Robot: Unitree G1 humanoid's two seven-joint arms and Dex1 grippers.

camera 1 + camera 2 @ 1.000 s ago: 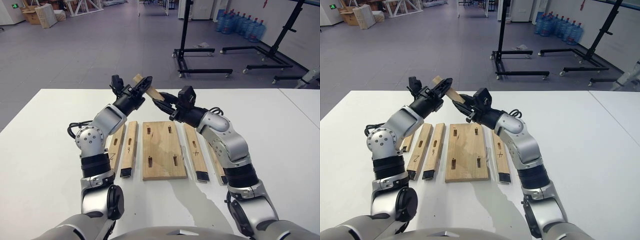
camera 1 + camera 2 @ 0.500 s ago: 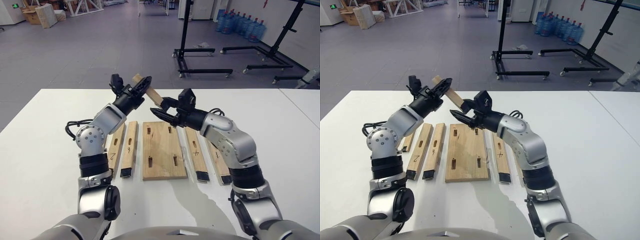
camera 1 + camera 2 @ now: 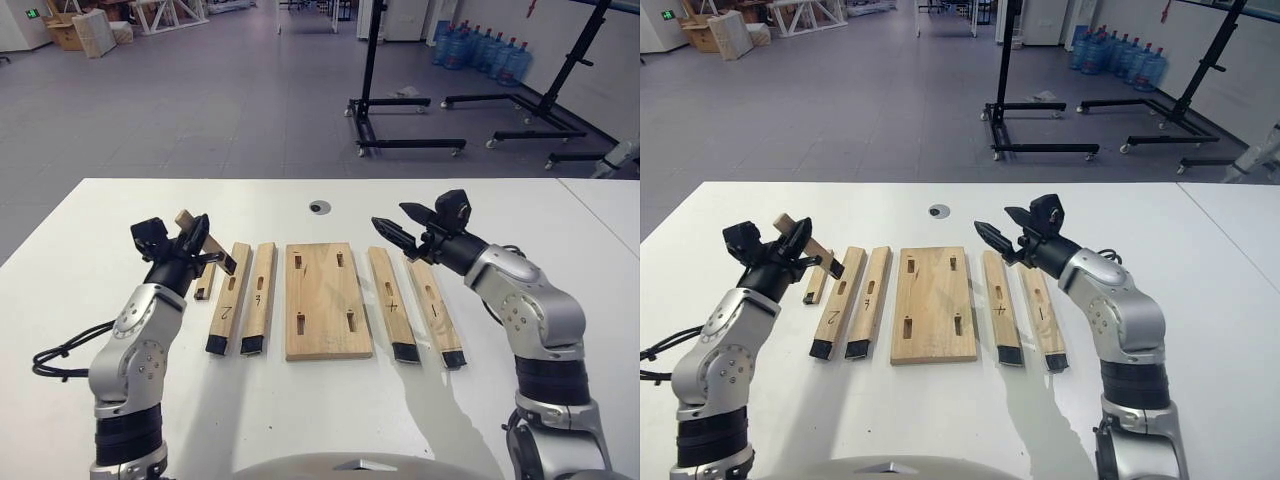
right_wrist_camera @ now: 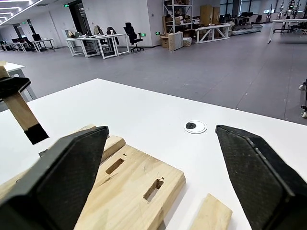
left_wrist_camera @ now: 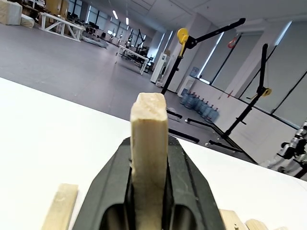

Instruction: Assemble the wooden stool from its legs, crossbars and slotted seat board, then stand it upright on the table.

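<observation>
Left claw is clamped on a crossbar, which is held tilted above the left side of the bench, black-tipped end lowest. Just beneath it a short piece is laid flat. Next come the left pair of legs side by side, the slotted seat board at centre, and the right pair of legs. Right claw is held wide apart with nothing gripped, above the far ends of the right pair.

Risks, as judged: the crossbar could be pivoted or slipped in the grip, since only a narrow stretch is pinched. Its low end could be knocked into the short piece if lowered carelessly. The right pair could be shoved askew by a descending claw.

Fingers flush on both crossbar faces are made plain in the left wrist view but left unclear from the head. Tilt and overall layout are given by the head views. The seat board slots are given close up in the right wrist view.
</observation>
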